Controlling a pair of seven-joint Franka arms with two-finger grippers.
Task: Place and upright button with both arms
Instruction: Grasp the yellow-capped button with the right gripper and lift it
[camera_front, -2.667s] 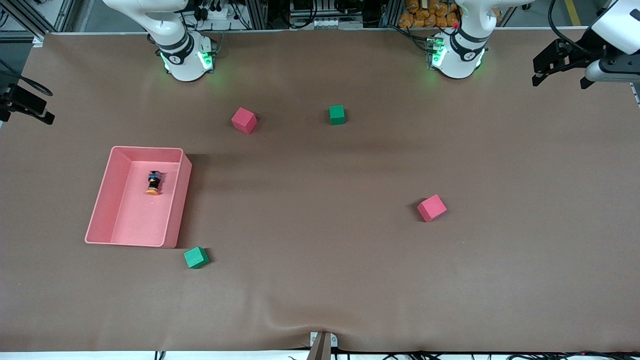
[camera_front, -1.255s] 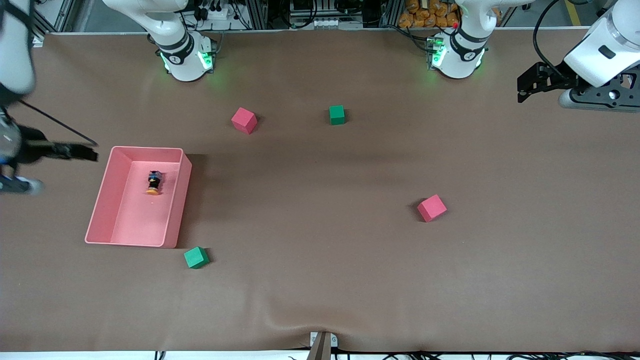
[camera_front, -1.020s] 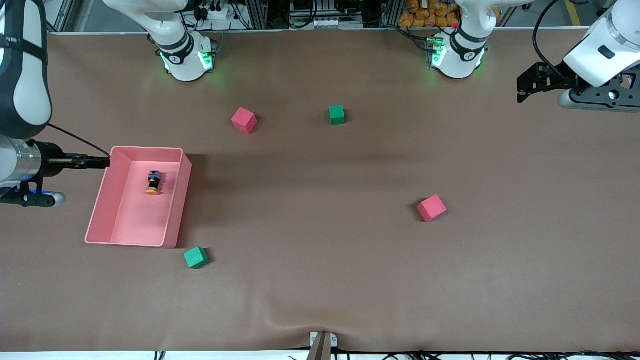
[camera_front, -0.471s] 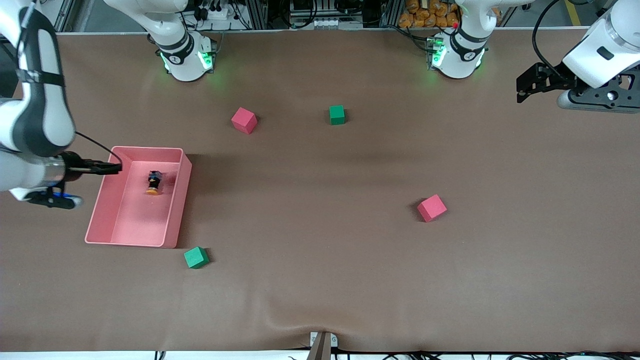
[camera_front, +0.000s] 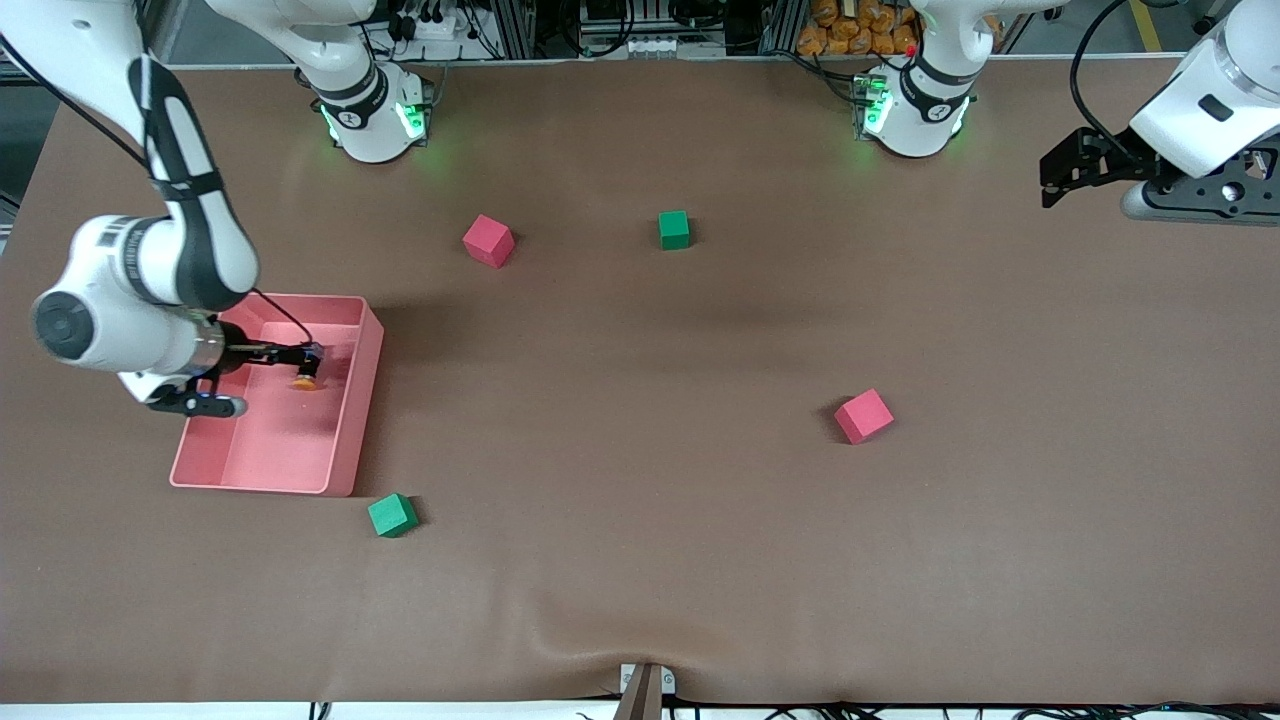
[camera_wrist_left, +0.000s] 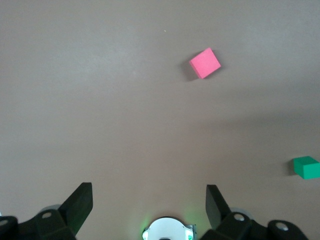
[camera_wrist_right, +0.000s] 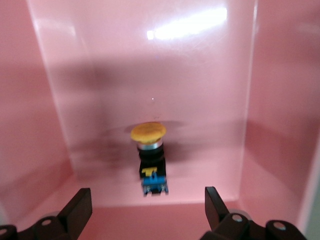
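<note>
1. I see the button (camera_front: 306, 372) lying on its side in the pink bin (camera_front: 352, 420), near the bin's end farther from the front camera, orange cap toward that camera.
2. My right gripper (camera_wrist_right: 145, 212) is inside the bin at the button, fingers spread, not gripping it.
3. My left gripper (camera_wrist_left: 147, 202) waits, spread wide, over the left arm's end of the table (camera_front: 700, 520).

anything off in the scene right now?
Only the button: it lies on its side on the floor of the pink bin, not upright. The right gripper, open, is over it inside the bin. The left gripper waits, open, at its end of the table.
</note>
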